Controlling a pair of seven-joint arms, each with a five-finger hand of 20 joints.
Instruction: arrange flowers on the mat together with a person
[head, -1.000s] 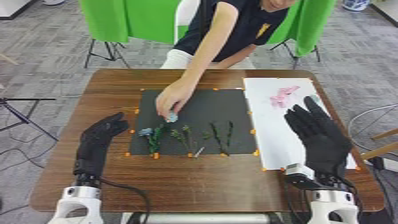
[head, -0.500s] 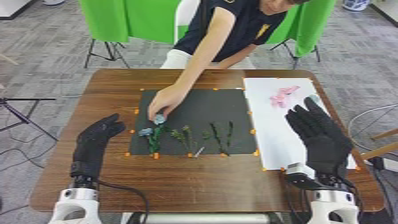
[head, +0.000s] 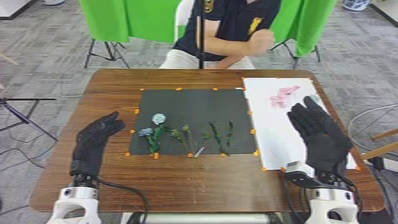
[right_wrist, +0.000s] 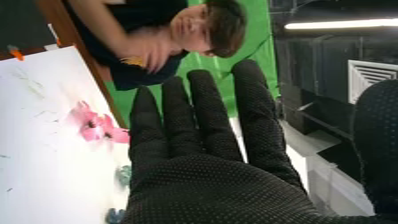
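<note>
In the head view the left hand (head: 99, 131) is beside the dark mat (head: 191, 107), its fingers relaxed. The right hand (head: 317, 131) is above the white sheet (head: 274, 131) with straight fingers and holds nothing. A pale blue flower (head: 159, 119) and a bluer one (head: 146, 132) lie at the mat's left part, with green stems (head: 187, 136) and dark leafy stems (head: 219, 136) to their right. Pink flowers (head: 283, 96) lie on the white sheet. In the right wrist view the right hand (right_wrist: 213, 185) has its fingers extended, near the pink flowers (right_wrist: 99, 127).
Orange markers (head: 253, 131) line the edges of the mat and sheet on the brown table (head: 204, 185). Blue-green flowers (right_wrist: 124, 175) lie close beside the right hand in the right wrist view. A person sits across the table, hands off the mat.
The person's hand has let go of the pale blue flower, which stays above the bluer one, and has drawn back from the mat to the person's chest. The robot's hands have barely moved.
</note>
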